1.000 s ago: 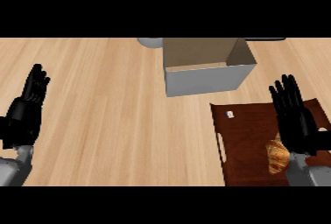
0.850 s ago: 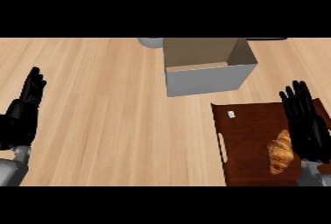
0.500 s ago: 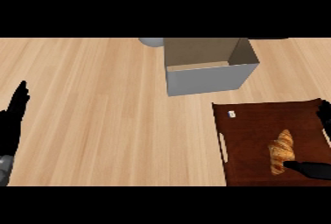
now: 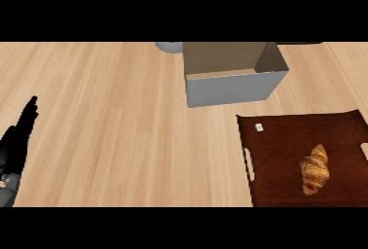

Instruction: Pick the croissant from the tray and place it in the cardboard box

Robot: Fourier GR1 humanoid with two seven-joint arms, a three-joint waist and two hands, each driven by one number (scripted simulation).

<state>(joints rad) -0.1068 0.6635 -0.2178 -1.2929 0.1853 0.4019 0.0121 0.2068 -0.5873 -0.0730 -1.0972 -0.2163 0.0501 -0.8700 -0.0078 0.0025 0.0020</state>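
Croissant (image 4: 315, 169), golden-brown and crescent-shaped, lies on dark tray (image 4: 287, 136).

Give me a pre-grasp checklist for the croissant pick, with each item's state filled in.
1. Croissant lies on the tray, uncovered: ok.
2. Box top open, inside looks empty: ok.
3. Counter between tray and box free of obstacles: ok.
4. Right hand in view and lined up over the croissant: not ok, it shows nowhere.
5. Left hand out of the way, resting open at the left edge: ok.
6. Small white item on the tray lies apart from the croissant: ok.
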